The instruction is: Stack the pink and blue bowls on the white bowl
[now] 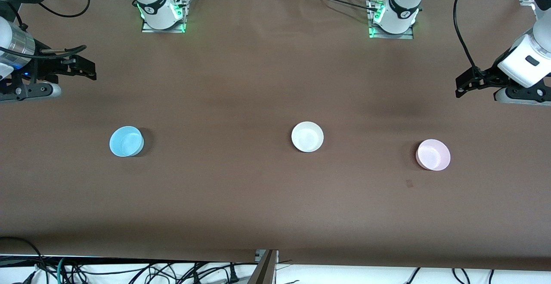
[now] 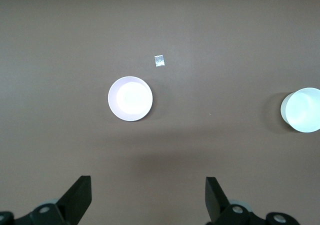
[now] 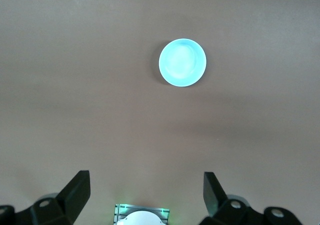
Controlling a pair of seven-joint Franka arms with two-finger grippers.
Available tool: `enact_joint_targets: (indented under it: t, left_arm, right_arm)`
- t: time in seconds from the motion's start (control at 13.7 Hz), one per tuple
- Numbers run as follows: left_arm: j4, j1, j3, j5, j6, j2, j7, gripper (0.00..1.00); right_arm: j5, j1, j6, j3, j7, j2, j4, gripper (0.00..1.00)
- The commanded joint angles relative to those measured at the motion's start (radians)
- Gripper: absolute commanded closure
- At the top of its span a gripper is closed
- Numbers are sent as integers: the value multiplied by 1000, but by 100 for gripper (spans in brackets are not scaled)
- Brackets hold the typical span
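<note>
The light blue bowl (image 1: 126, 141) sits toward the right arm's end of the table and also shows in the right wrist view (image 3: 182, 62). The white bowl (image 1: 307, 136) sits mid-table and shows at the edge of the left wrist view (image 2: 301, 110). The pink bowl (image 1: 433, 154) sits toward the left arm's end (image 2: 130, 98). All three stand upright and apart. My right gripper (image 1: 88, 66) (image 3: 145, 189) is open and empty, up in the air over bare table at its end. My left gripper (image 1: 460, 87) (image 2: 147, 195) is open and empty, up over bare table at its end.
A small tape mark (image 1: 409, 183) (image 2: 159, 60) lies on the brown table cover, nearer to the front camera than the pink bowl. The right arm's base (image 1: 161, 15) (image 3: 142, 216) and the left arm's base (image 1: 394, 19) stand along the table's back edge. Cables hang below the front edge.
</note>
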Motion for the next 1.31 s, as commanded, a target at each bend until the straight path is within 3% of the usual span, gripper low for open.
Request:
enact_joint_targets:
  t: [0.0,1.24]
  left_arm:
    - [41,2,2,-6,-39,12,9,0]
    - [46,23,-9,-21,-70,24,9,0]
  right_arm:
    - [14,1,-7,1,-8,5,20,0]
    - [14,1,-5,1,-8,5,20,0]
